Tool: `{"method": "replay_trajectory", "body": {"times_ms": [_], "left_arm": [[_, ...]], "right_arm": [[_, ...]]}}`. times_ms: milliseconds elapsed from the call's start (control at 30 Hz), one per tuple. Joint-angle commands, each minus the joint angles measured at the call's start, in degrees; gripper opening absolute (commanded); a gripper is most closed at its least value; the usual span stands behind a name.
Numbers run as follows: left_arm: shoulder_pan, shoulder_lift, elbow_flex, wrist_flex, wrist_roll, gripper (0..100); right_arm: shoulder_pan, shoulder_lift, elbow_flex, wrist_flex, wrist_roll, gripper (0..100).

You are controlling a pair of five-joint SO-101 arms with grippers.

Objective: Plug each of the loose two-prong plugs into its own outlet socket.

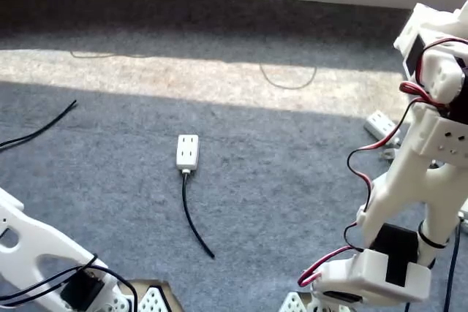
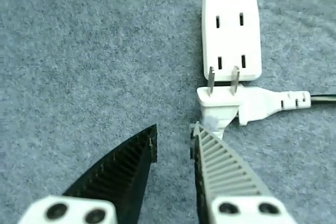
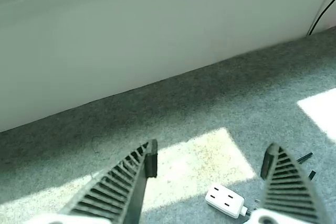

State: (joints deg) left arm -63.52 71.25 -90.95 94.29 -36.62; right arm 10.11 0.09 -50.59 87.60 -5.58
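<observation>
In the left wrist view a white outlet block (image 2: 231,32) lies flat on grey carpet (image 2: 79,51), all four slots showing open. A white two-prong plug (image 2: 223,103) lies at its end, prongs against the block's edge, outside the slots. The left gripper (image 2: 173,142) is released, its grey finger (image 2: 223,169) tip at the plug's body. The right gripper (image 3: 207,163) hangs spread wide above a second outlet block (image 3: 226,201)

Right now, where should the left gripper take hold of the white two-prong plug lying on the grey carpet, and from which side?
Probably the plastic body of the white two-prong plug, behind its metal prongs, from the tapered rear end, where the open left gripper is. The prongs point at the white outlet block and the cord leaves sideways, leaving the rear free.
</observation>
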Motion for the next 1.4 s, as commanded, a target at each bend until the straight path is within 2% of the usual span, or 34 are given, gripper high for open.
{"method": "replay_trajectory", "body": {"times_ms": [0, 367, 700, 933, 1167, 1367], "left_arm": [[-1.0, 2.1, -3.1, -3.7, -0.1, 12], [3.5, 3.9, -3.2, -3.2, 0.4, 12], [6.5, 3.5, -4.7, -3.1, 8.2, 12], [8.2, -2.7, -4.4, 0.1, 8.4, 12], [11.3, -1.4, -4.4, 0.9, 8.5, 12], [11.2, 5.1, -4.4, -5.0, 8.5, 12]], "right_arm": [[-0.7, -2.2, -2.2, 0.2, 0.4, 31.3], [-0.7, -2.2, -2.2, 0.3, 0.4, 31.3], [-1.0, -2.2, -2.2, 0.3, 0.4, 31.3], [-4.3, -2.1, -2.2, 1.5, 0.4, 31.3], [-4.3, -2.2, -2.2, 1.5, 0.4, 31.3], [-4.3, -2.2, -2.2, 1.5, 0.4, 31.3]]}}
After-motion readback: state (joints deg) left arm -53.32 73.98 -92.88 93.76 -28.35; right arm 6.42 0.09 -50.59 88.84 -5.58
